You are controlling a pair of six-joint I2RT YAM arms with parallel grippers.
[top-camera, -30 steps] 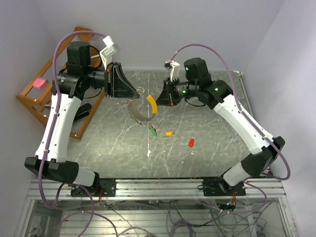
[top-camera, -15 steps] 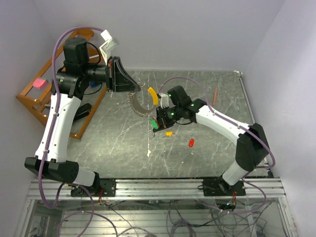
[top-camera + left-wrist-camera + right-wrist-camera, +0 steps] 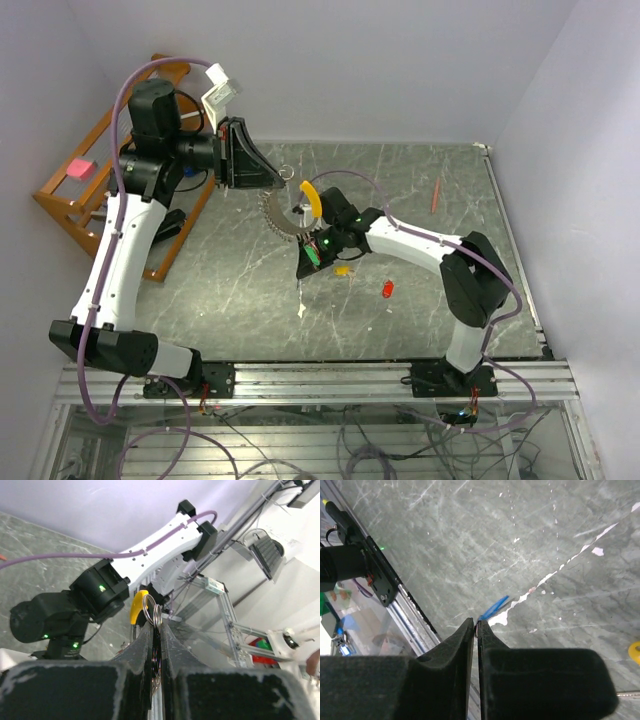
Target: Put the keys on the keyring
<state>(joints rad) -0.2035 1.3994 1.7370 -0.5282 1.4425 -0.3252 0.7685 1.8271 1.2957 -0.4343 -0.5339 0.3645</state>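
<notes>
My left gripper (image 3: 281,180) is raised at the back left and shut on the keyring (image 3: 152,611), whose silvery rings stick out past the fingertips. The ring's chain (image 3: 278,216) and curved yellow piece (image 3: 313,197) hang below it. Low over the table's middle, my right gripper (image 3: 304,270) has its jaws pressed together on a small blue key (image 3: 494,608) that pokes out from the tips. A green key (image 3: 313,255) shows right beside those fingers. An orange-yellow key (image 3: 343,270) and a red key (image 3: 388,289) lie loose on the table to the right.
A thin orange-red pencil (image 3: 435,196) lies at the back right. A wooden rack (image 3: 75,205) with a pink block (image 3: 78,169) stands off the table's left edge. White chips mark the grey tabletop (image 3: 300,305). The metal rail (image 3: 412,625) runs along the near edge.
My right arm has swung down and forward from beside the yellow piece to low over the table by the green key. The left gripper has stayed on the keyring, which swung slightly.
</notes>
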